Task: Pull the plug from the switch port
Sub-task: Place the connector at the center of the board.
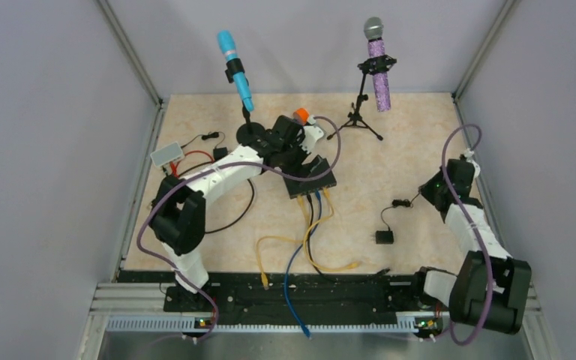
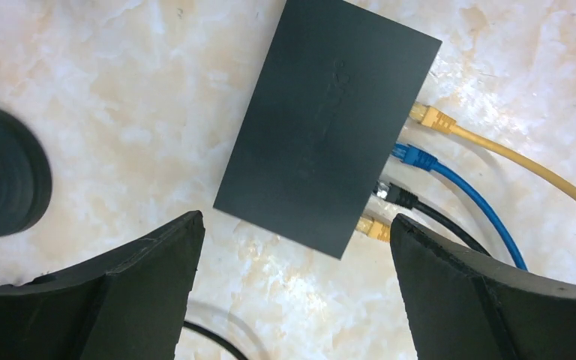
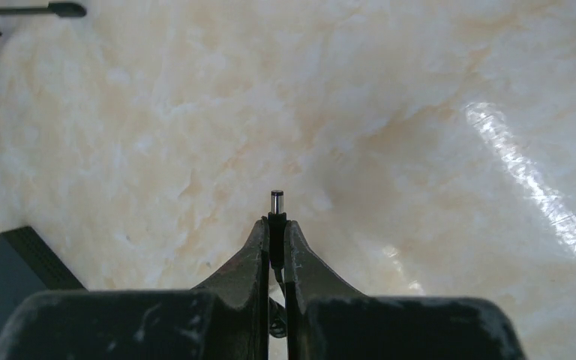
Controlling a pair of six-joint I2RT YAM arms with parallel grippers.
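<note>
The black switch box lies flat on the table, between and just ahead of the left fingers, which are spread wide and hold nothing. Its ports face the right-hand finger, with two yellow cables, a blue cable and a black cable plugged in. The right fingers are pressed together on a small metal-tipped plug, whose tip pokes out ahead of them, well apart from the box.
</note>
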